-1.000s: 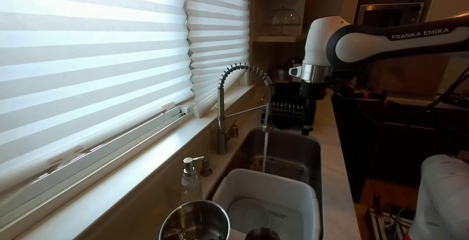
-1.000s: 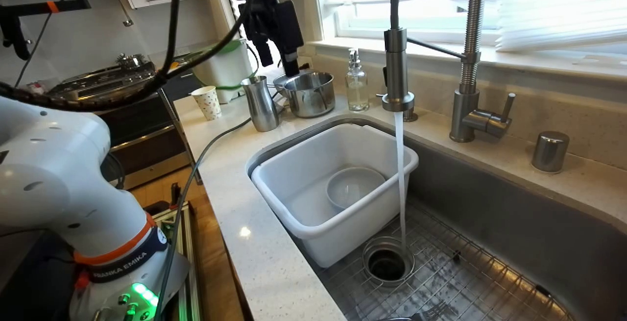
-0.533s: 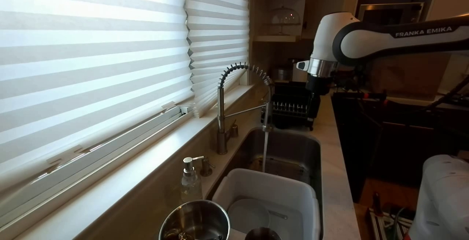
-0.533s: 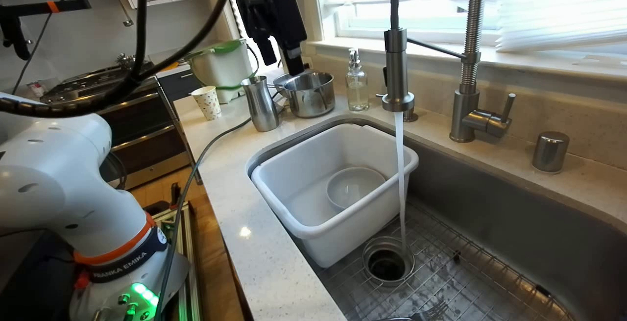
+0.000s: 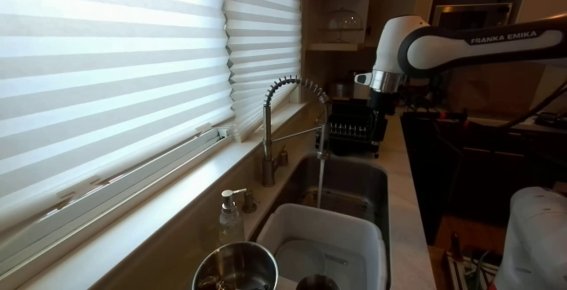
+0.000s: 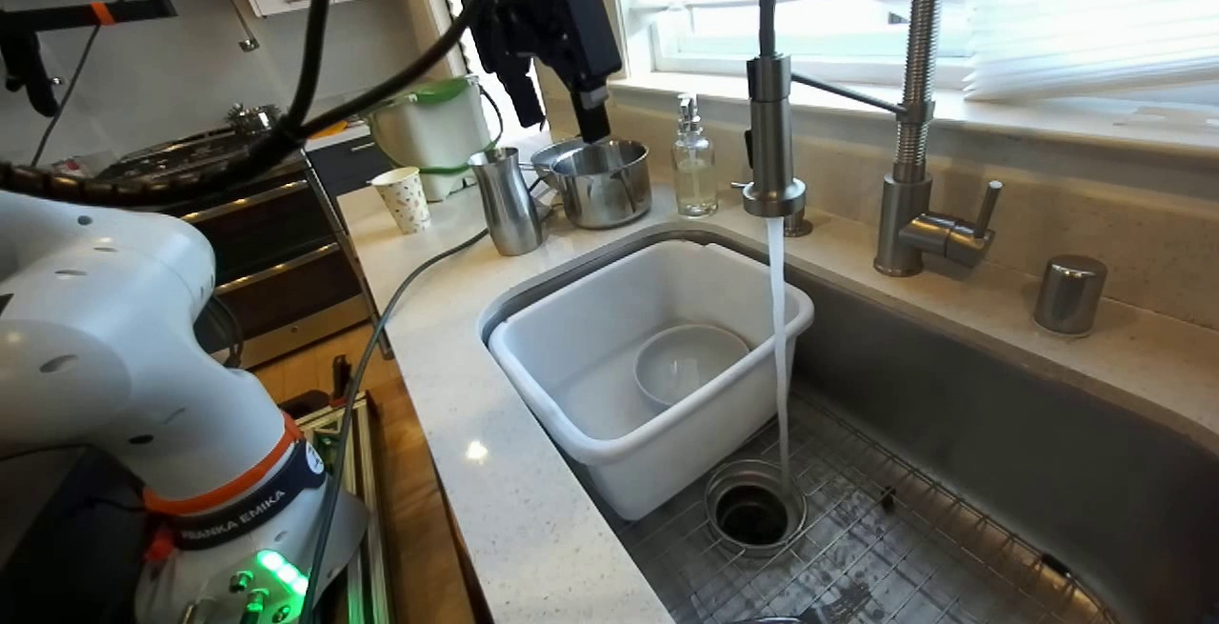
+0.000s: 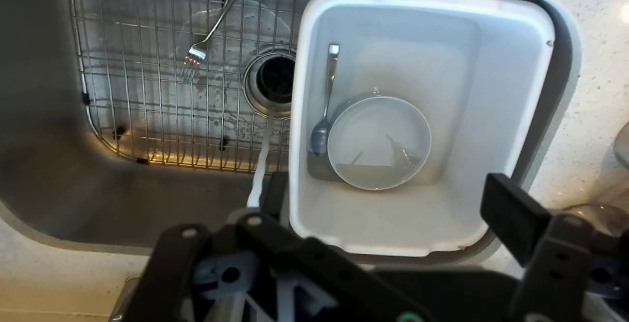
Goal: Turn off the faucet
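The silver gooseneck faucet stands at the back rim of the sink. Its stem shows in both exterior views (image 5: 267,148) (image 6: 903,224). Its side lever (image 6: 990,210) tilts up. Water (image 6: 778,338) runs from the spray head (image 6: 771,143) toward the drain, and the stream also shows in the wrist view (image 7: 261,167). My gripper (image 6: 562,119) is open and empty, in the air, left of the spray head in that exterior view and apart from the lever. In the wrist view the gripper (image 7: 388,201) has its fingers wide apart over the tub. The lever is not clearly visible there.
A white tub (image 6: 590,448) with a bowl (image 7: 378,142) and a spoon (image 7: 327,101) sits in the sink. A soap bottle (image 6: 695,167), a steel pot (image 6: 605,191), a steel cup (image 6: 507,205) and a paper cup (image 6: 404,200) stand on the counter. A fork (image 7: 211,32) lies on the rack.
The arm has shifted slightly: my gripper is a little higher and further right in both exterior views than a second ago. The water keeps running and the lever looks the same.
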